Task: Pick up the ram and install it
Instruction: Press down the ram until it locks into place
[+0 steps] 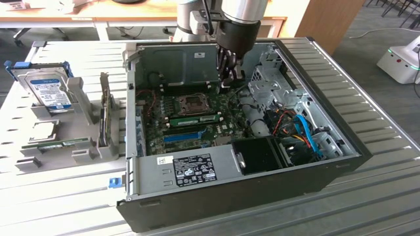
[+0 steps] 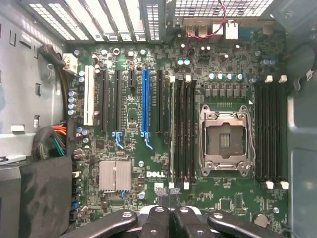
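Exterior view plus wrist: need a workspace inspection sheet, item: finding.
surface: ribbed metal table with an open PC case on it.
job's things: one ram stick stands in a slot beside the CPU socket; another green stick lies in the grey rack at the exterior view's left.
clutter: hard drive and expansion card, both in the rack.
grippers: gripper shut, nothing seen in its grip, over the motherboard.
cables: blue flat cables by the drive bay; red wires near the case's rear.
surroundings: wooden desks behind; white machine on the floor.
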Controlling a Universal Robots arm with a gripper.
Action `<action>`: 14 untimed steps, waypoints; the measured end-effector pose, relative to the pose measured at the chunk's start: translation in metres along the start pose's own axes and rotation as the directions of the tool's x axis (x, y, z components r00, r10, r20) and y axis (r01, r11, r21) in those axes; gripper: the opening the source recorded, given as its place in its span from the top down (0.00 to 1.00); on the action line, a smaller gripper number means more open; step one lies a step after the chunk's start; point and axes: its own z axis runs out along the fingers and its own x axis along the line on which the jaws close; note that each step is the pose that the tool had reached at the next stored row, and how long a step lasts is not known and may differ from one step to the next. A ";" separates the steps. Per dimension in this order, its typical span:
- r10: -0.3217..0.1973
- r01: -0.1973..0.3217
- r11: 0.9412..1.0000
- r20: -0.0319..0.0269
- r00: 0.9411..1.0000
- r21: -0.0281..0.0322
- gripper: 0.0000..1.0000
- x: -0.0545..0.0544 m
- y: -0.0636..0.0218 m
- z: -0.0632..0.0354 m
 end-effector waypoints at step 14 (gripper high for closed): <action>0.000 0.000 1.000 0.000 1.000 0.000 0.90 0.000 -0.0009 0.0142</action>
